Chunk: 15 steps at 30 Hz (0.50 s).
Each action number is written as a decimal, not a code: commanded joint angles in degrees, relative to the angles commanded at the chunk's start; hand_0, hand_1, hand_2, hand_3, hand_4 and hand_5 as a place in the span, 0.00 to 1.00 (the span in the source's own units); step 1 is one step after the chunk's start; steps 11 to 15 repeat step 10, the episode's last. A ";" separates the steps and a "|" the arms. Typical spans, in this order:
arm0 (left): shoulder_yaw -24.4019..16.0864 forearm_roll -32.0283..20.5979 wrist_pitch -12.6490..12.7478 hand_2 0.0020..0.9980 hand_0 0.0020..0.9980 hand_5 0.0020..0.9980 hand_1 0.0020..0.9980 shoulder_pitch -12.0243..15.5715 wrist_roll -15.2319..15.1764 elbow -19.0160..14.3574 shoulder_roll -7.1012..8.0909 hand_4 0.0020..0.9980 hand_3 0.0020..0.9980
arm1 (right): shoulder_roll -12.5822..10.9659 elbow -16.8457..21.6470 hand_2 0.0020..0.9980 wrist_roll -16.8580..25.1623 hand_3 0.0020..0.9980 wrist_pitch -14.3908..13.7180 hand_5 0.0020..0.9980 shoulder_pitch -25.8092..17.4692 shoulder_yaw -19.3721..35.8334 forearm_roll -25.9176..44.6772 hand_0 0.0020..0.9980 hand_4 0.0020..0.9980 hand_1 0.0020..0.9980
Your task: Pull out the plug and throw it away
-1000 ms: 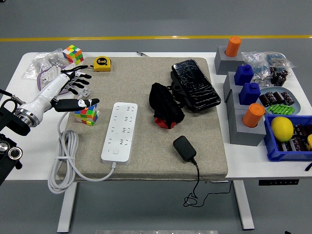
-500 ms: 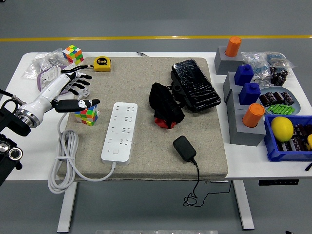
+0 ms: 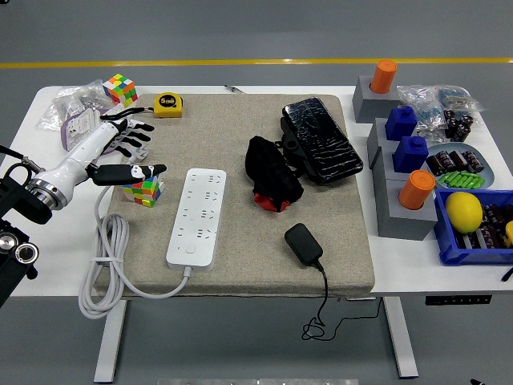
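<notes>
A white power strip [image 3: 197,216] lies on the beige mat [image 3: 240,128], its sockets bare, with its white cord [image 3: 108,265] coiled off the mat's left edge. The black plug adapter [image 3: 303,243] lies apart from it on the mat's front right, its thin black cable [image 3: 325,309] hanging over the table's near edge. My left hand [image 3: 132,152], white with black fingers, hovers at the mat's left side above a colour cube [image 3: 143,191], fingers spread and holding nothing. My right hand is out of sight.
Black pouch [image 3: 271,172] and black case [image 3: 322,140] sit mid-mat. Yellow tape measure [image 3: 167,105], a second cube [image 3: 119,89] and plastic bags [image 3: 68,108] lie at the back left. Grey blocks with orange [image 3: 416,189] and blue pieces, and a blue bin [image 3: 474,228] with a lemon, fill the right.
My left hand has drifted very slightly to the right; nothing else has moved.
</notes>
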 joint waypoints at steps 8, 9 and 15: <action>-0.06 0.01 -0.13 0.74 0.54 0.43 0.70 0.33 0.02 0.14 -0.26 0.93 0.79 | 0.38 0.00 0.69 0.07 0.61 0.07 0.48 -0.44 0.01 -0.04 0.64 1.00 0.68; -0.12 0.02 -0.13 0.74 0.54 0.43 0.70 0.39 0.03 0.15 -0.29 0.93 0.79 | 0.42 0.00 0.69 0.09 0.61 0.07 0.48 -0.51 0.01 -0.03 0.64 1.00 0.68; -0.17 0.03 -0.16 0.74 0.54 0.43 0.70 0.45 0.05 0.09 -0.30 0.93 0.79 | 0.44 0.00 0.69 0.10 0.61 0.09 0.48 -0.59 -0.04 0.00 0.64 1.00 0.68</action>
